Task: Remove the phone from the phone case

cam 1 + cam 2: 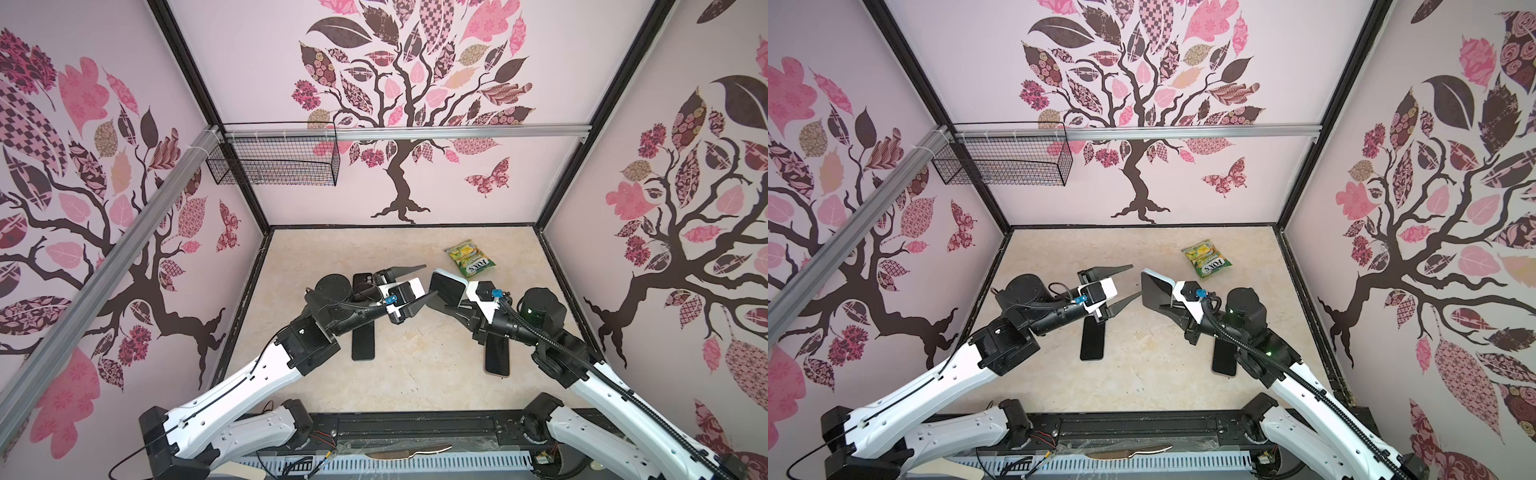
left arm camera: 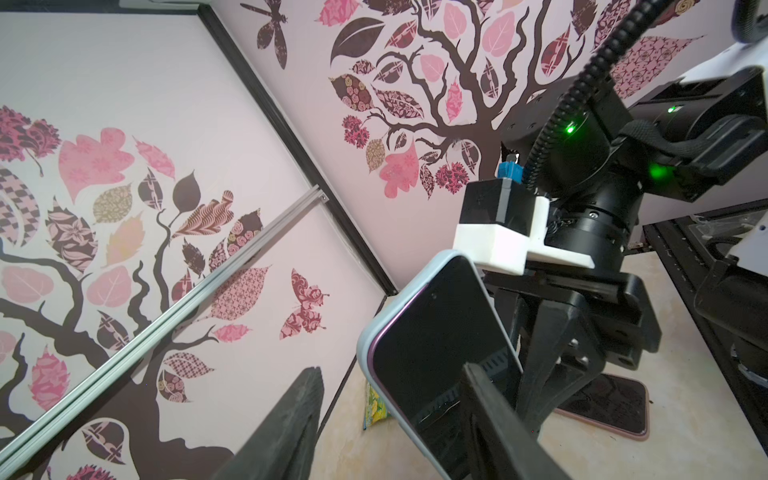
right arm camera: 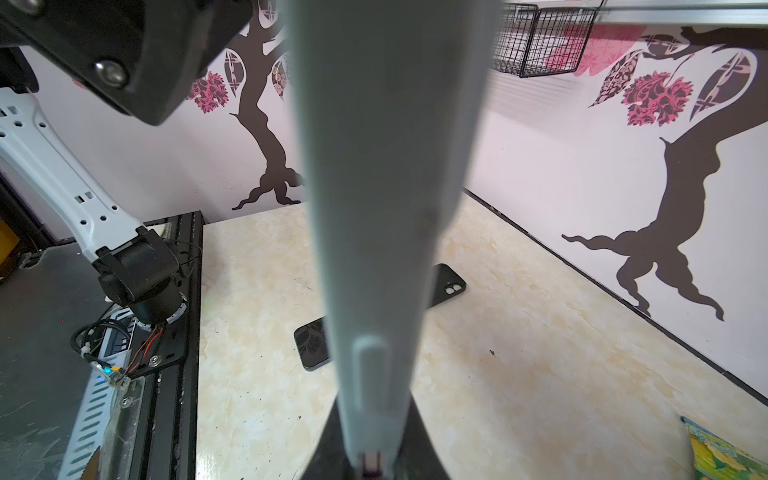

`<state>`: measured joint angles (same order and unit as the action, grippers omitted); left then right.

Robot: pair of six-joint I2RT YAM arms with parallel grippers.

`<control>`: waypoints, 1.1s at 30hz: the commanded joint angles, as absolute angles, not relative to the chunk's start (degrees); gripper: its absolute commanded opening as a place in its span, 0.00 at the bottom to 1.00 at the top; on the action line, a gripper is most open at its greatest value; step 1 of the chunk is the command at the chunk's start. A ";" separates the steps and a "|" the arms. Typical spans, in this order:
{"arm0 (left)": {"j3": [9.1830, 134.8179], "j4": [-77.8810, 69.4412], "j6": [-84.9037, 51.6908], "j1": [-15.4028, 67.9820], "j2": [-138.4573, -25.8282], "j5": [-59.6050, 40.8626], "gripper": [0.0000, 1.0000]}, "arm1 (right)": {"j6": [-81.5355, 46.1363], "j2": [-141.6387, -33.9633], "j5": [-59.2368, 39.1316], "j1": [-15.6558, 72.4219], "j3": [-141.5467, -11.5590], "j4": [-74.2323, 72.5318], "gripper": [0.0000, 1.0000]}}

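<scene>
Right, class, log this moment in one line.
right gripper: shut on phone, raised | left gripper: open, near phone | phone: inside light-blue case

The pale phone case is seen edge-on and close up, clamped at one end by the right pincer, and a dark phone is partly hidden behind it on the bench.

The held phone, gripped by the right claw, stands just ahead of the spread left claw and blocks its way forward. Under the left claw lies a dark phone, under the right a pink phone. Bare desk lies between them; a bag sits beyond the right claw.
</scene>
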<state>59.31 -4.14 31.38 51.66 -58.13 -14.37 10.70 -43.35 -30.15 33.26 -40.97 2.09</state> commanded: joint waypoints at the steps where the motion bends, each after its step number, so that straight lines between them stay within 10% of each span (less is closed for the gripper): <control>1: 57.63 -5.19 32.43 52.46 -58.20 -14.87 0.56 | 10.11 -43.15 -30.39 33.62 -44.38 -0.46 0.00; 33: 59.06 -4.34 30.15 52.90 -62.33 -13.39 0.49 | 10.81 -41.88 -33.68 33.57 -43.13 -1.82 0.00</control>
<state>59.18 -4.51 31.24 52.56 -61.36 -14.06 10.02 -43.16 -30.17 33.15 -40.97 2.37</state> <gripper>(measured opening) 0.488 0.133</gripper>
